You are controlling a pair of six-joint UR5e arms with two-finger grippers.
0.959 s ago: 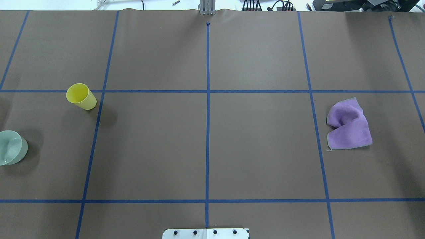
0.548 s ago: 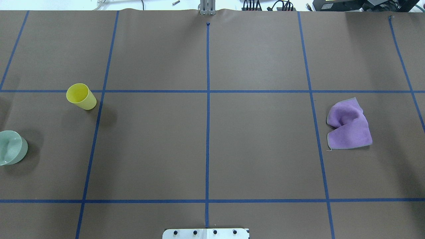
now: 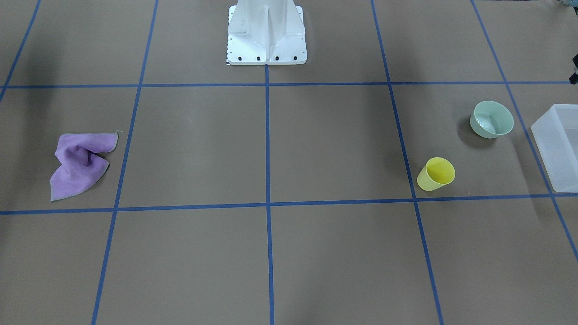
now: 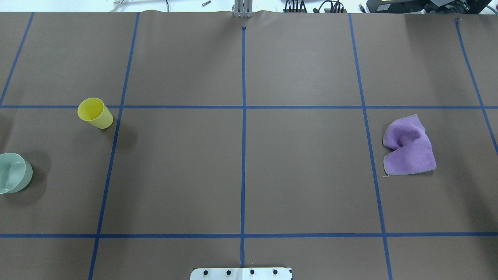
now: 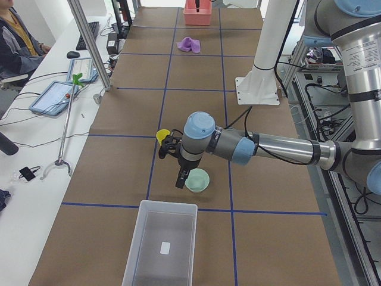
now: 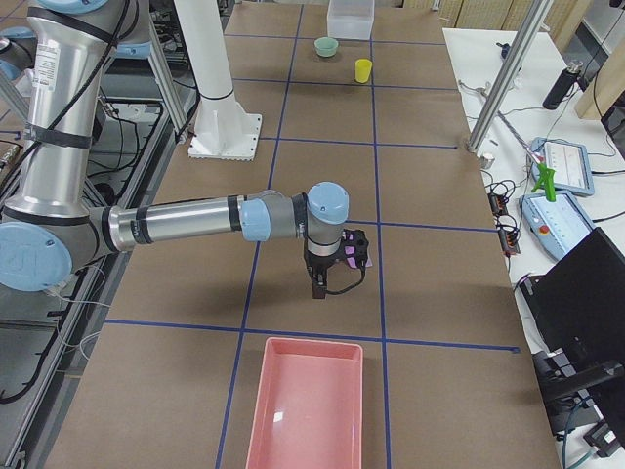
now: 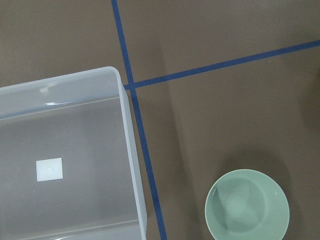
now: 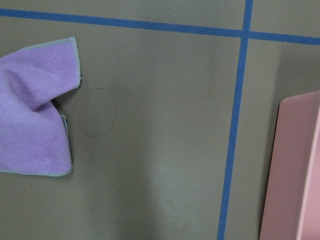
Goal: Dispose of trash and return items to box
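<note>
The mint-green bowl (image 3: 492, 119) stands upright on the brown table, also in the overhead view (image 4: 11, 173) and the left wrist view (image 7: 247, 205). The yellow cup (image 3: 436, 174) stands upright a little beyond it (image 4: 95, 112). The frosted-white box (image 3: 557, 153) (image 7: 131, 150) is empty beside the bowl. My left gripper (image 5: 178, 177) hovers just beside the bowl (image 5: 197, 180), between cup and box; it is open. My right gripper (image 6: 327, 283) hangs over the table at the other end; I cannot tell its state.
A crumpled purple cloth (image 4: 408, 147) lies on the robot's right side, near the right gripper (image 8: 32, 115). A pink tray (image 6: 305, 405) sits at that table end (image 8: 295, 170). The white robot base (image 3: 266, 34) stands at the table's middle edge. A person sits at the side desk (image 5: 18, 42).
</note>
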